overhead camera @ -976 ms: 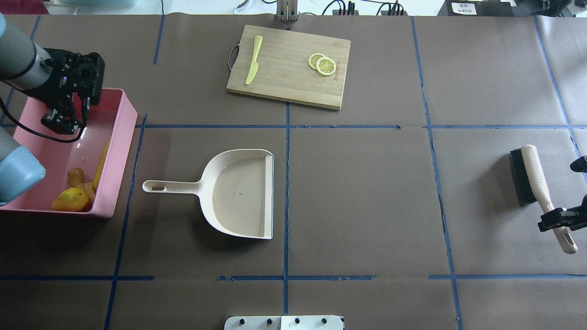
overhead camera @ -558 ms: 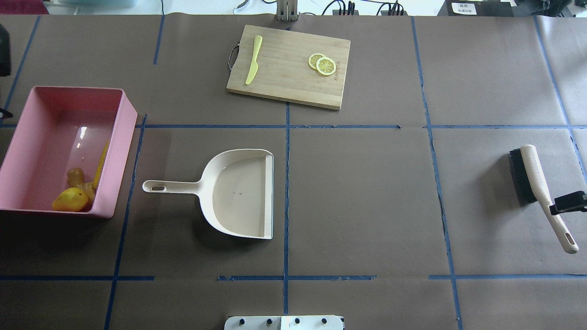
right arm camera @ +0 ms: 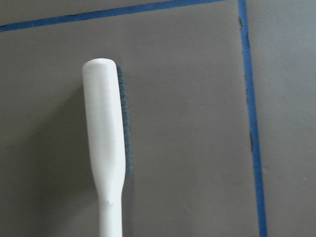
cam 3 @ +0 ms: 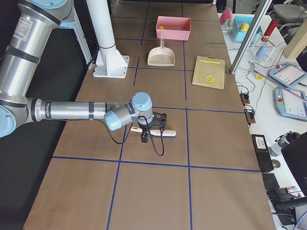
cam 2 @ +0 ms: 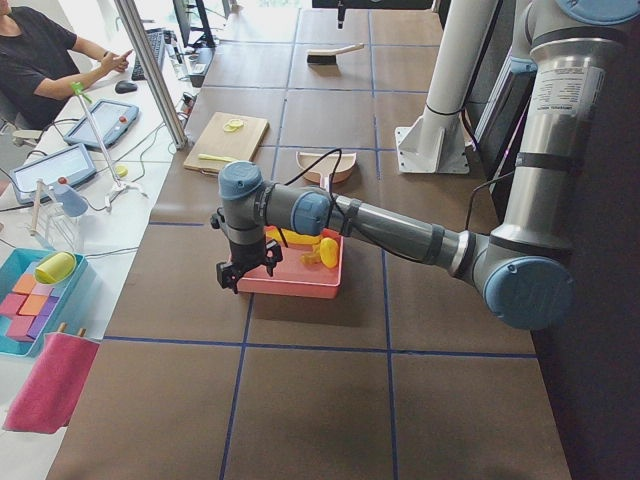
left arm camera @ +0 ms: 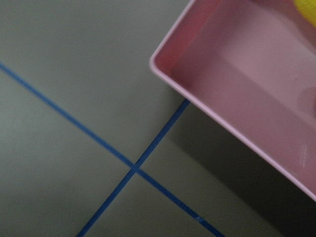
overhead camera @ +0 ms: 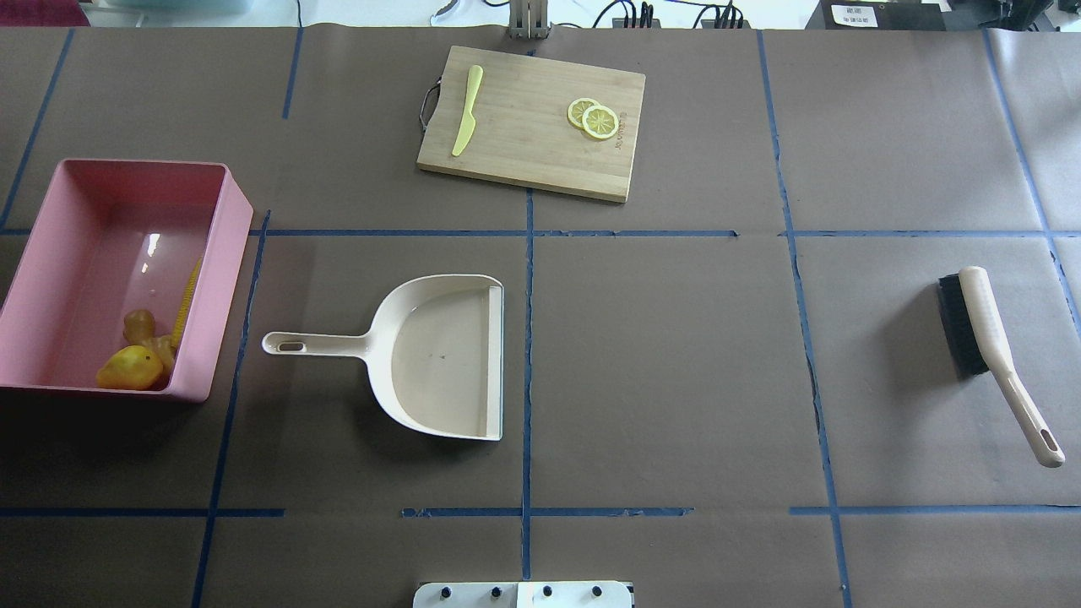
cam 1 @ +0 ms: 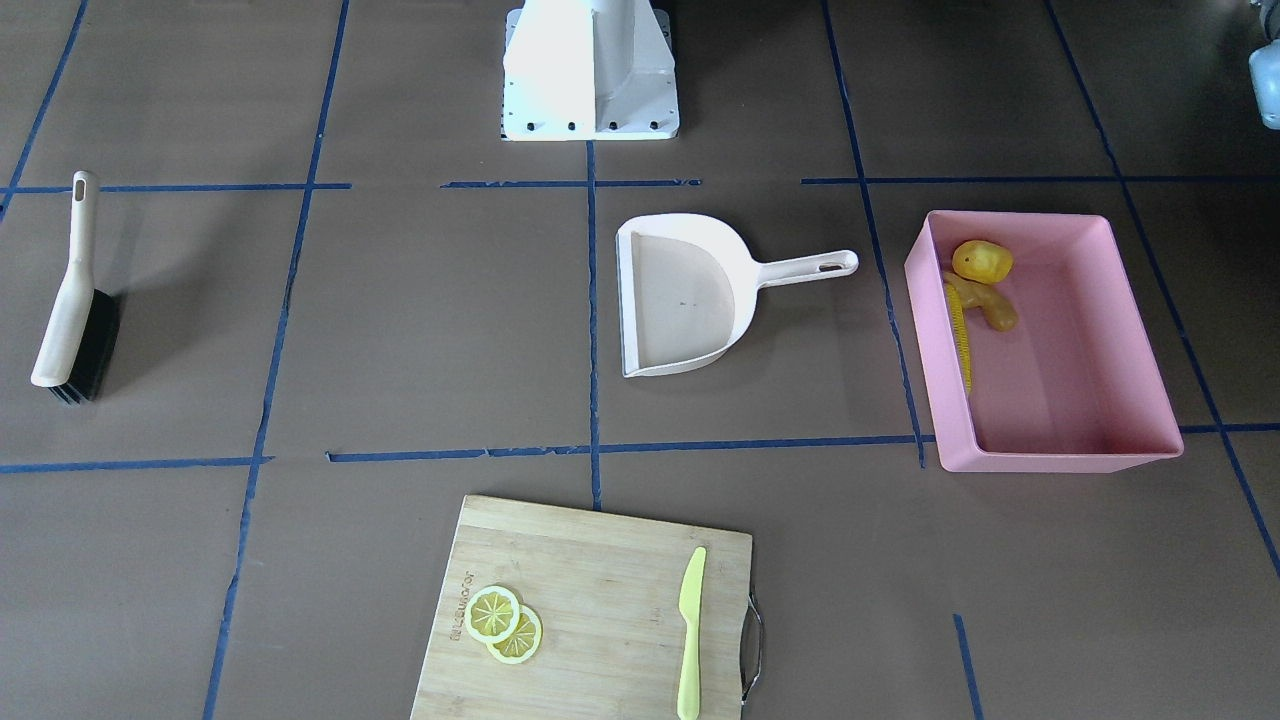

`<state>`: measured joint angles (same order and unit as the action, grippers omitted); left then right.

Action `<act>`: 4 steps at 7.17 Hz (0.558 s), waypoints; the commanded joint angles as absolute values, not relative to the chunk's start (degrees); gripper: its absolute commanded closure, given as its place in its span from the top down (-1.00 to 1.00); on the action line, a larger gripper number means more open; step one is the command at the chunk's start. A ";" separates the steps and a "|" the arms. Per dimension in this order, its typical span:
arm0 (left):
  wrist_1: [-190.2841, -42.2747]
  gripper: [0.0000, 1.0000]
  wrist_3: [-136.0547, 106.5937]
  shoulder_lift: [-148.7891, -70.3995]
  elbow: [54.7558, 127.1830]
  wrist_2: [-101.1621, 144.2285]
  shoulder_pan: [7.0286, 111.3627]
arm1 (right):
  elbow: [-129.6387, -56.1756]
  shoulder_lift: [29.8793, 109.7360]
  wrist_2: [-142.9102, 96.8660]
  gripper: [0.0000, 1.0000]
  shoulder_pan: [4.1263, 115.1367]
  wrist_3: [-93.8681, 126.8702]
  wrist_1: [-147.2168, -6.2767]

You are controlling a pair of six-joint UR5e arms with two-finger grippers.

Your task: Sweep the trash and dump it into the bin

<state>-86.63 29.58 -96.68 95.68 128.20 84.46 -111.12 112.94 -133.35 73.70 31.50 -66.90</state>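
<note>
All three pieces of toy trash lay inside the pink bin at the left of the overhead view, crowded into its lower right corner: the corn cob along the right-hand wall, the ginger root beside it and the potato-like lump lowest, against the near wall. To the right, well apart from the bin on the brown, blue-taped table, the cream dustpan sat with nothing in it, its handle pointing toward the bin. At upper centre, a bamboo cutting board carried a yellow-green knife and two lemon slices. At far right, the hand brush lay flat on the table.

Neither arm appeared in the overhead view, and only part of the left one showed at the upper right edge of the front-facing view. The side view from the left showed the left gripper hanging over the table just beside the bin's outer end. The side view from the right showed the right gripper above the brush handle. Both pairs of jaws stood wide open.
</note>
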 commanded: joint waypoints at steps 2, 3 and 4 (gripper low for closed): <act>-83.35 1.00 6.72 -94.85 90.97 136.58 88.68 | -110.74 106.72 -132.19 1.00 84.62 6.55 -89.31; -82.36 1.00 -0.98 -94.83 92.10 136.58 88.94 | -109.00 105.13 -131.40 1.00 85.51 3.20 -91.39; -82.53 1.00 -2.97 -94.83 92.28 136.58 91.03 | -105.68 104.86 -131.66 1.00 85.78 2.73 -90.80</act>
<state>-83.06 1.85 -95.02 91.86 136.35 89.26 -108.84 106.01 -131.79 84.86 5.27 -89.34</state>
